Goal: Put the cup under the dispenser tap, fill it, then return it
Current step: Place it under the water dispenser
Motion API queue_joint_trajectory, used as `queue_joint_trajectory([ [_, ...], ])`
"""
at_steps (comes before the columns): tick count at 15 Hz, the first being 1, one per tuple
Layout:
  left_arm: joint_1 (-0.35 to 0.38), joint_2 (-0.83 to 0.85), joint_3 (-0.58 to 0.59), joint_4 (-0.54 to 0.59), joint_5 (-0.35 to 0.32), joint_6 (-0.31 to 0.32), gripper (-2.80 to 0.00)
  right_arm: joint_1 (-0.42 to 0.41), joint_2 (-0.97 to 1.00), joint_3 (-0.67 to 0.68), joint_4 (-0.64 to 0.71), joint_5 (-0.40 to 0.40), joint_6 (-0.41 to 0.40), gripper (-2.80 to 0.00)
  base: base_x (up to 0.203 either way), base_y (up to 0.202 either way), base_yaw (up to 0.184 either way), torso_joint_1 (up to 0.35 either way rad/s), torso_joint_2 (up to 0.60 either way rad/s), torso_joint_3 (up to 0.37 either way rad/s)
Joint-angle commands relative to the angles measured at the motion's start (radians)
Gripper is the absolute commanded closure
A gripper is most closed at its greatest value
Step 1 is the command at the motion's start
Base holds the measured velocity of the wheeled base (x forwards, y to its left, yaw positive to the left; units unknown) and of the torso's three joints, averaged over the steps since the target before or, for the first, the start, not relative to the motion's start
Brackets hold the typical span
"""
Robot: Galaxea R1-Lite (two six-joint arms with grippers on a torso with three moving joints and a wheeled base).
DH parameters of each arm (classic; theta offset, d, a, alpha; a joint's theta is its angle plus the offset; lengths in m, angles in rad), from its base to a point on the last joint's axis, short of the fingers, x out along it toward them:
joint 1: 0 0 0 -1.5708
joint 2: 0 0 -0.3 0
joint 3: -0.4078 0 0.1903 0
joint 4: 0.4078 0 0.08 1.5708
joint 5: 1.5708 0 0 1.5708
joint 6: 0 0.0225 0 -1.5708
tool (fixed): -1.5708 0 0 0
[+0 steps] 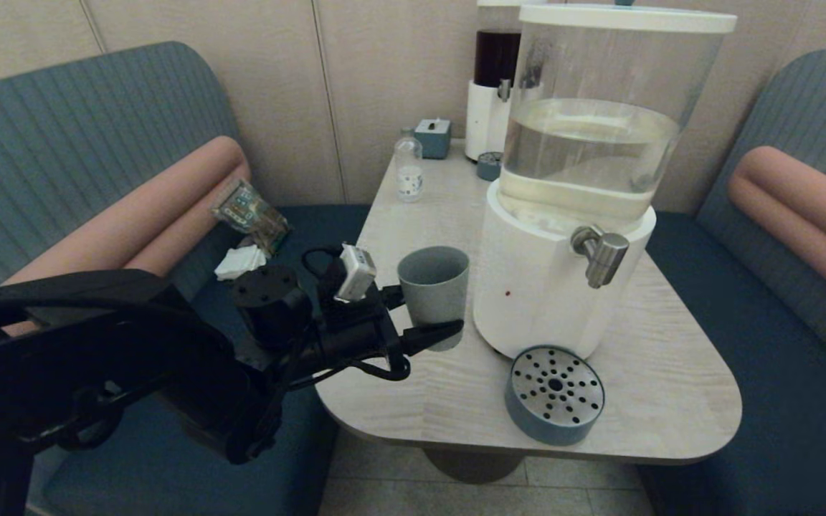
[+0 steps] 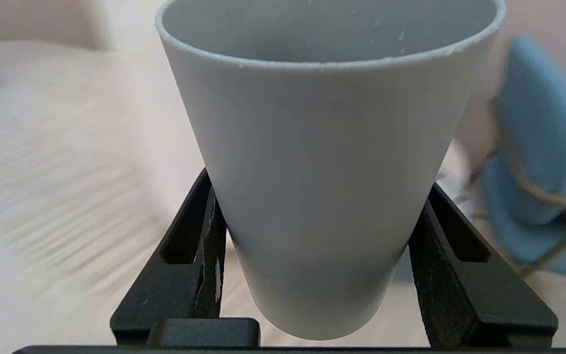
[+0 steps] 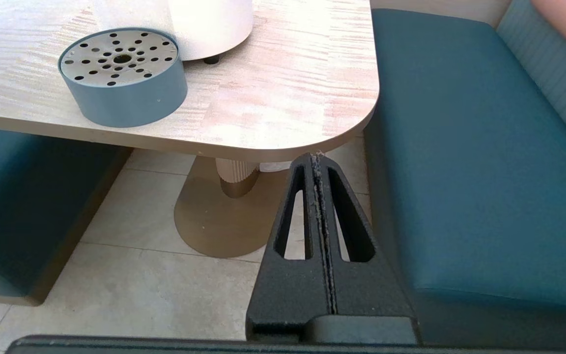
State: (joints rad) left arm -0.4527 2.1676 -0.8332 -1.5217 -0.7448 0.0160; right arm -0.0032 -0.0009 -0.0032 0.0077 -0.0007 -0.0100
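Left of the big white-based dispenser, the left gripper (image 1: 433,314) has its jaws clamped on the matte grey-blue tapered cup (image 1: 433,290); positioning under the brushed-steel tap (image 1: 601,255), filling and returning remain. Right gripper (image 3: 318,162) parked, jaws closed.

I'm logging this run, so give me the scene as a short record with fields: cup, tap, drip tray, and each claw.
cup: grey-blue tumbler, upright, left of the big dispenser's white base, no liquid visible inside
left claw: fingers on either side of the cup's lower half
dispenser tap: steel spout, no cup beneath it
drip tray: on the table in front of the dispenser, bare
right claw: shut, parked low beside the table edge, holding nothing
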Motion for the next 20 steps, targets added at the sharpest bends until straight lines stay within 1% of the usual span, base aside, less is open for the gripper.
queue_joint_trajectory([
  [1, -0.057, -0.001, -0.015, -0.008, 0.013, -0.011, 0.0, 0.0, 0.001, 0.0, 0.0, 0.001, -0.001, 0.0, 0.0, 0.0, 0.0, 0.0, 0.0, 0.0],
  [6, -0.131, 0.076, -0.085, -0.008, 0.044, -0.016, 0.0, 0.0, 0.001, 0.002, 0.0, 0.001, 0.001, 0.0, 0.0, 0.0, 0.0, 0.0, 0.0, 0.0],
  [11, -0.179, 0.143, -0.158, -0.008, 0.062, -0.027, 0.0, 0.0, 0.001, 0.0, 0.0, 0.001, -0.001, 0.0, 0.0, 0.0, 0.0, 0.0, 0.0, 0.0],
  [15, -0.245, 0.207, -0.236, -0.008, 0.105, -0.061, 0.0, 0.0, 0.001, 0.0, 0.0, 0.0, 0.0, 0.0, 0.0, 0.0, 0.0, 0.0, 0.0, 0.0],
  [20, -0.264, 0.294, -0.338, -0.008, 0.121, -0.065, 0.0, 0.0, 0.001, 0.0, 0.0, 0.001, 0.001, 0.0, 0.0, 0.0, 0.0, 0.0, 0.0, 0.0],
])
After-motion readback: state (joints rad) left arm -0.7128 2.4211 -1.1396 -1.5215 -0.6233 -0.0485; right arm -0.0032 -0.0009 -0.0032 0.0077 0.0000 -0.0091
